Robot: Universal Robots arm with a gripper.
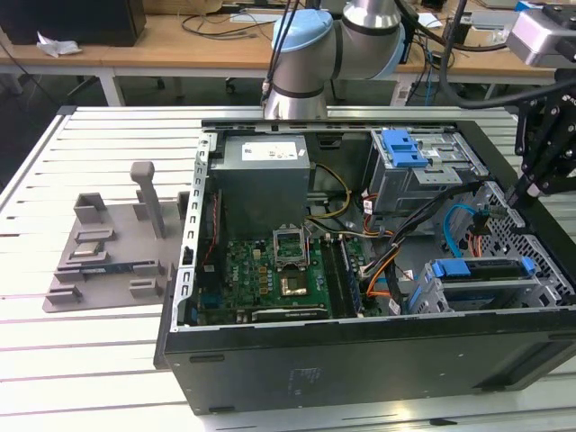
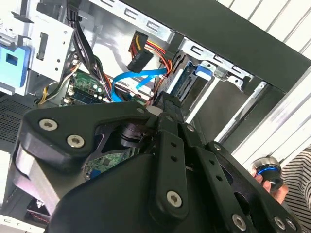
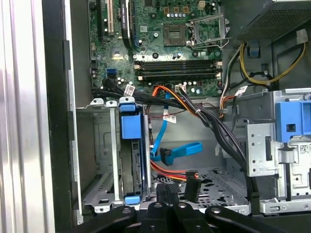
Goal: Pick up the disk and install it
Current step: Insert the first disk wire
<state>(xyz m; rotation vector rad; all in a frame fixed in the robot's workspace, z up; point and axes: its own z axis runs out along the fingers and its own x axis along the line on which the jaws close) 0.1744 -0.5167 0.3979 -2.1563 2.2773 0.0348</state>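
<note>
Table [image 1: 90, 360]: slatted, carrying the open case [image 1: 360, 369] on its side. The arm [image 1: 310, 54] stands at the far side. A grey fixture [image 1: 108, 252] lies right beside the case, at the exterior view's left.

Inside the case: the power supply [image 1: 265, 175] is far and the board [image 1: 256, 270] is nearer. Two drive cages sit at the exterior view's right, the far cage [image 1: 423, 171] and the near cage [image 1: 445, 301].

Disk [image 3: 131, 165]: it sits in the near cage, edge-on in the first wrist view, with a blue rail end showing at each end of its slot.

Gripper [image 1: 526, 184]: it hangs over the case's right end, above the near cage and apart from the disk. Its fingers [image 3: 163, 199] are pressed together with nothing between them.

Judgement: the disk looks placed, and the work reads as seating or checking.
- Confirm that both rail ends sit level with the cage rim.
- If you press, press on a rail and straight along the slot.

In the way:
- A blue data cable [image 3: 180, 150] and an orange-red lead [image 3: 170, 172] hang loose just beside the cage.
- A black bundle [image 3: 209, 121] crosses between the cage and the board. Keep your fingers off all three.
- A hand [image 2: 279, 191] holds a round knob [image 2: 266, 169] just outside the case wall. Mind it.
</note>
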